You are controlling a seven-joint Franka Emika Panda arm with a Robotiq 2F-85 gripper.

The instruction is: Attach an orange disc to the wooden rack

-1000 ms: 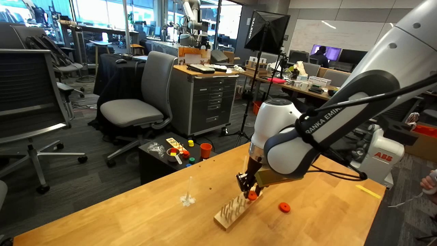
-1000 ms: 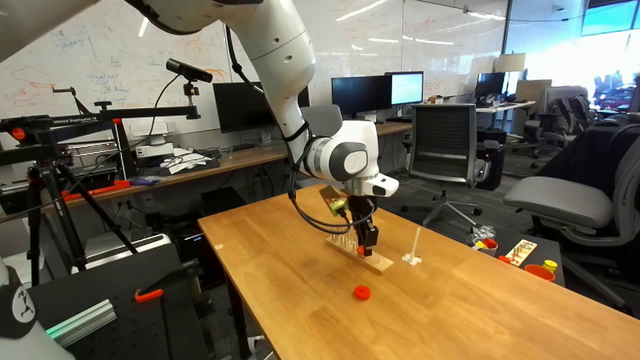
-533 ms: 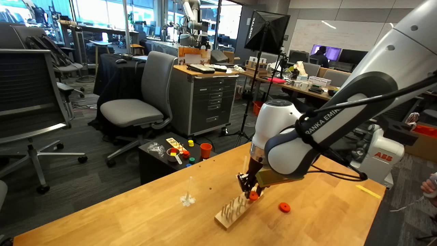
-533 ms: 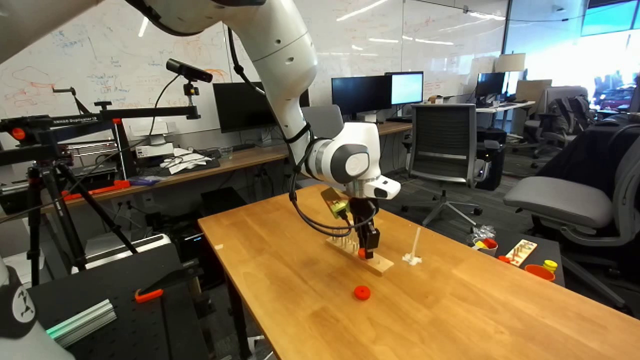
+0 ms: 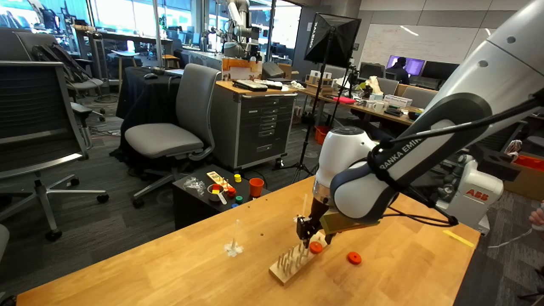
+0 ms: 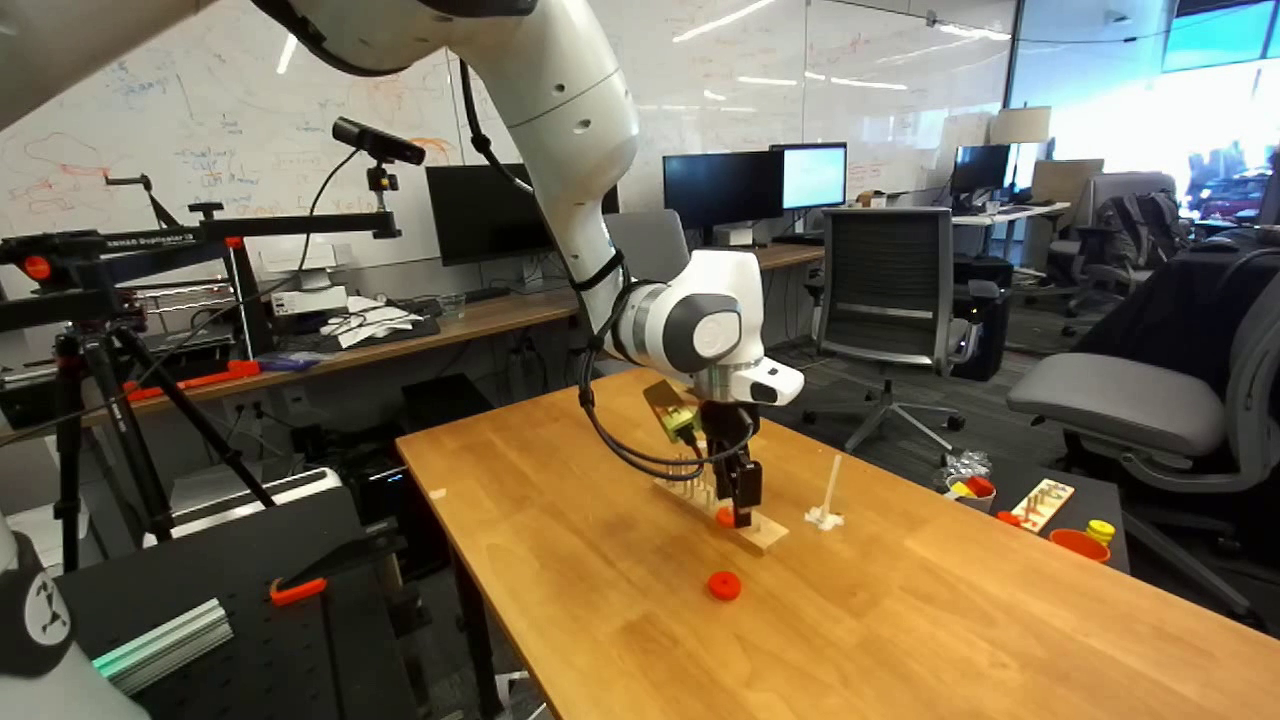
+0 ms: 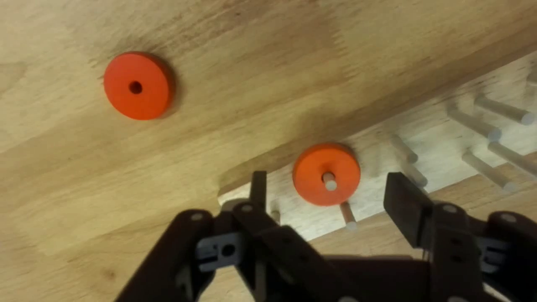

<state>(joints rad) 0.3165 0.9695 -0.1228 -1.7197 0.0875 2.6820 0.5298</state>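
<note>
An orange disc [image 7: 314,188] sits around a peg of the wooden rack [image 7: 310,224], and the peg's tip pokes up through its hole. My gripper [image 7: 325,176] stands open in the wrist view, one finger on each side of that disc with a gap on both sides. In both exterior views the gripper [image 5: 318,243] is low over one end of the rack [image 6: 765,536], around the disc [image 5: 315,247]. Another disc, red-orange [image 7: 140,107], lies flat on the table beside the rack. The rack's other pegs are bare where they show.
A thin upright stick [image 5: 235,236] is taped to the table [image 5: 170,272] near the rack, also seen as a stick [image 6: 830,490] beyond the rack's end. A black side table off the edge holds an orange cup [image 5: 256,187] and small colored pieces.
The gripper has opened and let go of the orange disc. The disc has come down a little, and the disc now rests lower on the rack. The loose disc has not moved.
</note>
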